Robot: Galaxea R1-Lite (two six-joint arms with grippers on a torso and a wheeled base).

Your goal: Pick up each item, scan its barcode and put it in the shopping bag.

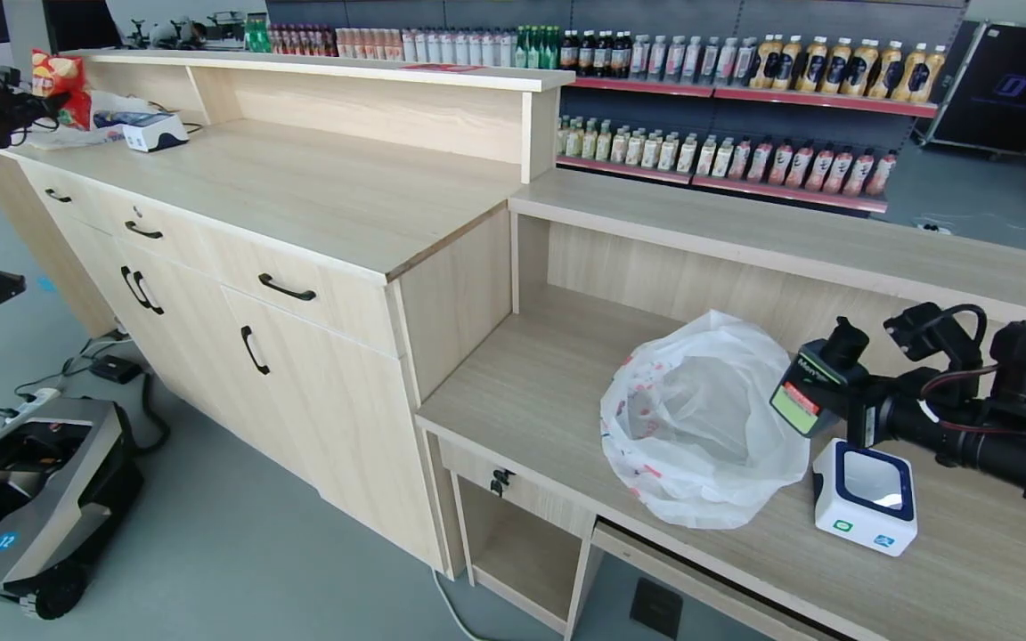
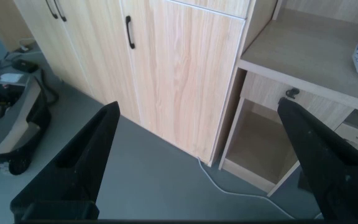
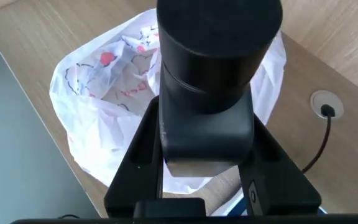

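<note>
Grip: the right gripper (image 3: pixel 207 171) pinches a bottle (image 1: pixel 809 385) from both sides, one finger (image 3: pixel 135 177) pressed to each flank of the body, so that the label is left uncovered, presumably to keep the barcode readable. The bottle hangs in the air, tilted with its cap uppermost, above the counter (image 1: pixel 549 392), just over the near corner of the scanner (image 1: pixel 865 497) and at the rim of the bag (image 1: pixel 700 427). This position suits either step of the task: a small turn would face the label to the scanner's window, and a short move sideways would carry it over the bag. Whether the code has been read cannot be told. The bottle has a dark body and a rounded black cap; its label shows a pale green panel and a red band. The scanner is a white block with a dark blue frame round an upturned window, placed beside the bag so that scanning and bagging lie close together. The bag is white, thin and crumpled, printed in red, its mouth slumped open toward the gripper; its contents cannot be made out. The left gripper (image 2: pixel 197 158) hangs spread and holding nothing above the floor (image 2: pixel 166 180), before the cabinet (image 2: pixel 185 68), well apart from the work.
</note>
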